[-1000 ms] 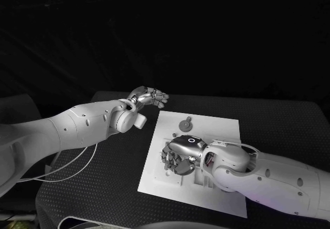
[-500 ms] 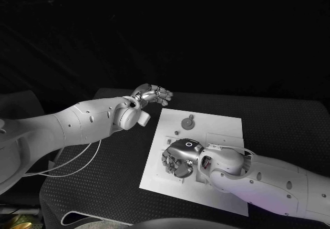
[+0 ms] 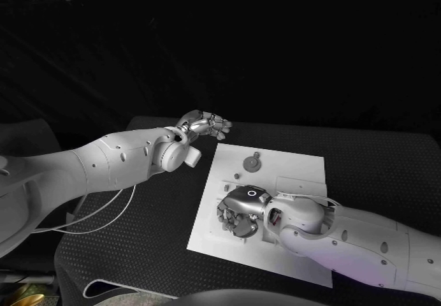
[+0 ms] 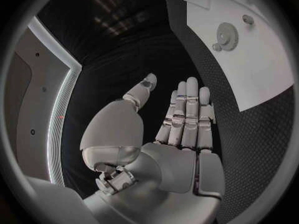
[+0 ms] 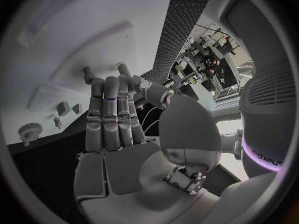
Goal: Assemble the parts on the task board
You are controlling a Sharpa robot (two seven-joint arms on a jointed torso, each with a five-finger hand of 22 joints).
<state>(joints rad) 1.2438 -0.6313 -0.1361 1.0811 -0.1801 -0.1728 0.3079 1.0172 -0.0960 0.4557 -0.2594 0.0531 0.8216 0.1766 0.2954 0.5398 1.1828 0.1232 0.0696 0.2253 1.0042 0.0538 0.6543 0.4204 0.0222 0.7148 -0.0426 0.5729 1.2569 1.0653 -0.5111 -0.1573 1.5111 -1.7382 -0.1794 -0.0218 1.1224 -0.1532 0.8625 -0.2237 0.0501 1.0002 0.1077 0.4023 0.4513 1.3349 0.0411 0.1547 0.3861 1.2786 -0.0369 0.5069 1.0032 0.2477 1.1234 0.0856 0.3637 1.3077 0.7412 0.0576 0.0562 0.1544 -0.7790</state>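
- Head view is showing me the task board (image 3: 294,175) lying flat on the black surface (image 3: 386,166), with a gear-like part (image 3: 249,164) sitting near its far edge.
- I am keeping the right robot hand (image 3: 241,211) low over the board's middle, fingers curled, most likely gripping a part.
- I am holding the left robot hand (image 3: 206,123) off the board, fingers straight, empty.
- I am judging the part light, rigid and small, best pinched at its rim.

The right hand (image 3: 241,211) hid the middle of the task board (image 3: 292,173); any parts beneath it could not be told.
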